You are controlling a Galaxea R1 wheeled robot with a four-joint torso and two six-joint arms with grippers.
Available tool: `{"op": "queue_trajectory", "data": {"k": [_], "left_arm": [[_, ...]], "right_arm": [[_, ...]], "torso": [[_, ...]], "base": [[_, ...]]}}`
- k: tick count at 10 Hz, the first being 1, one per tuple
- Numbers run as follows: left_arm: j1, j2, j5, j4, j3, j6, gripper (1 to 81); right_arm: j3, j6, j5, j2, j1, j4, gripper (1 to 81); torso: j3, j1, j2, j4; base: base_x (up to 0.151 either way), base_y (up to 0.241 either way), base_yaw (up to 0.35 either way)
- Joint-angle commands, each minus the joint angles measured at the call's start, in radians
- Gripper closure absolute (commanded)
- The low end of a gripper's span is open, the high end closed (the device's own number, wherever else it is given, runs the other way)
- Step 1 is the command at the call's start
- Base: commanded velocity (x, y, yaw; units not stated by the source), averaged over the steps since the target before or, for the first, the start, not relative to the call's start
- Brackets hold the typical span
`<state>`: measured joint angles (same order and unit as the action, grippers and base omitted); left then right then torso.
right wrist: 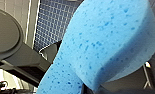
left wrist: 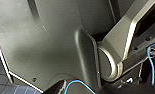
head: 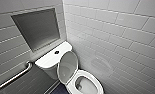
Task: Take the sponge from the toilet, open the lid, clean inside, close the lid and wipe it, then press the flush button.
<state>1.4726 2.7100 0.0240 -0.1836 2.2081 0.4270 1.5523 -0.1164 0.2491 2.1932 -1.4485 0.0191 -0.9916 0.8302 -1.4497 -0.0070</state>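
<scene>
The white toilet (head: 91,75) stands in the tiled corner in the head view. Its oval lid (head: 68,65) is raised and leans back against the tank (head: 49,60), leaving the bowl open. The small dark flush button (head: 56,52) sits in the middle of the tank top. The bright blue sponge (right wrist: 105,42) looms very close in the right wrist view, lifted off any surface with dark floor tiles behind it, and my right gripper is shut on it. My left gripper is open and holds nothing; the left wrist view looks onto the robot's own dark body panels.
A metal grab bar (head: 15,76) runs along the left wall beside the tank. A flat grey panel (head: 38,27) sits on the wall above the tank. White tiled walls close in on both sides. Dark small-tiled floor (right wrist: 53,22) lies below.
</scene>
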Motion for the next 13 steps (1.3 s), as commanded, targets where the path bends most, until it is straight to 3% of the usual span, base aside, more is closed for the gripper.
{"op": "queue_trajectory", "data": {"k": [1, 4, 6, 9, 10, 11, 13], "left_arm": [[0.005, 0.021, 0.073, -0.036, 0.013, 0.009, 1.0], [0.004, 0.044, 0.074, -0.037, 0.016, 0.009, 1.0], [0.004, 0.044, 0.073, -0.037, 0.016, 0.009, 1.0], [0.006, 0.051, 0.073, -0.037, 0.016, 0.009, 1.0], [0.006, 0.057, 0.073, -0.036, 0.016, 0.009, 1.0], [0.004, 0.062, 0.074, -0.033, 0.016, 0.01, 1.0], [0.005, 0.071, 0.074, -0.034, 0.03, 0.01, 1.0]], "right_arm": [[-0.15, -0.011, -0.051, -0.174, 0.255, -0.077, 81.1], [-0.186, -0.011, -0.106, -0.208, 0.468, -0.206, 81.1], [-0.183, -0.012, -0.211, -0.191, 0.582, -0.22, 81.1], [-0.132, -0.012, -0.272, -0.133, 0.676, -0.225, 81.1], [-0.108, -0.019, -0.275, -0.117, 0.681, -0.235, 81.1], [-0.077, -0.026, -0.275, -0.105, 0.687, -0.245, 81.1], [-0.045, -0.048, -0.278, -0.088, 0.736, -0.257, 81.1]], "torso": [[0.0, 0.0, 0.0, 0.0], [0.0, 0.0, 0.0, 0.0], [-0.001, 0.0, 0.001, 0.0], [-0.001, 0.0, 0.001, 0.0], [-0.001, 0.0, 0.001, 0.041], [-0.001, 0.0, 0.001, 0.098], [-0.002, 0.0, 0.002, 0.132]], "base": [[0.0, 0.0, 0.0], [0.0, 0.0, 0.0], [0.0, 0.0, 0.0], [0.0, 0.0, 0.0], [0.0, 0.0, 0.0], [0.0, 0.0, 0.0], [0.0, 0.0, 0.0]]}}
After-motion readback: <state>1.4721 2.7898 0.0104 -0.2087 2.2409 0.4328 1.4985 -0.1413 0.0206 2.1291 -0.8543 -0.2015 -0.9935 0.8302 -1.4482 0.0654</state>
